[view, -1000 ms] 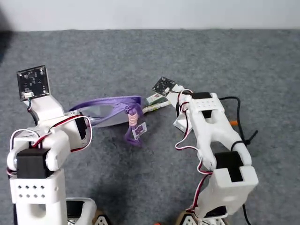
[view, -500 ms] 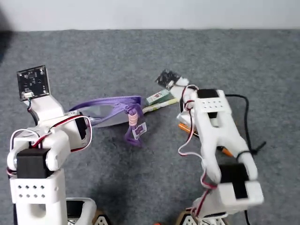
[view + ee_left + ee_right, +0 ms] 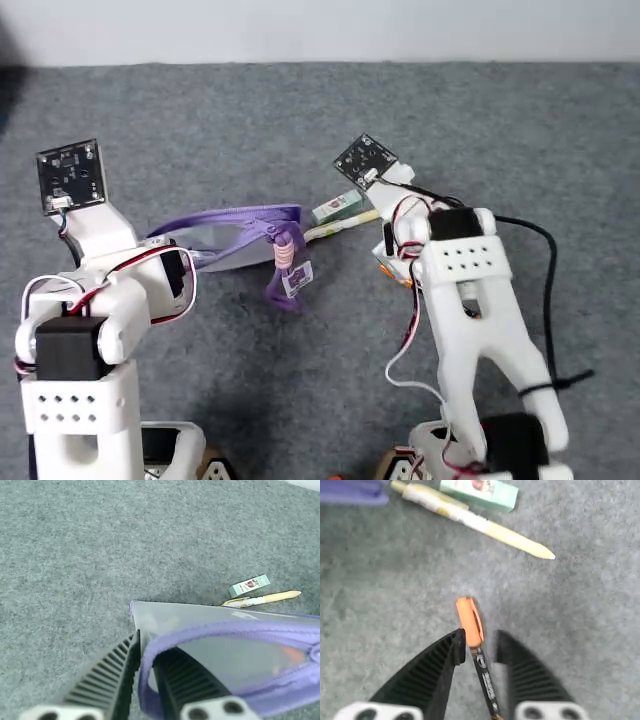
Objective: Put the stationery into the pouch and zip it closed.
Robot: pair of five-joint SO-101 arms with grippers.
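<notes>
The purple and clear pouch (image 3: 230, 235) lies left of centre, its mouth facing up. My left gripper (image 3: 146, 640) is shut on the pouch's (image 3: 225, 645) purple rim at its left corner. An orange-capped black pen (image 3: 470, 617) lies on the grey mat below the fingers of my right gripper (image 3: 480, 635), which is open. In the high view that pen (image 3: 395, 272) peeks out beneath the right gripper (image 3: 390, 255). A yellow pen (image 3: 340, 227) and a small green box (image 3: 335, 208) lie by the pouch's mouth.
A pink charm and a white tag (image 3: 297, 280) hang from the pouch's zipper pull. The grey mat (image 3: 520, 130) is open to the far side and right. A black cable (image 3: 550, 270) trails beside the right arm.
The right arm has swung its wrist away from the near edge and risen above the orange pen. The left arm and the pouch have kept still.
</notes>
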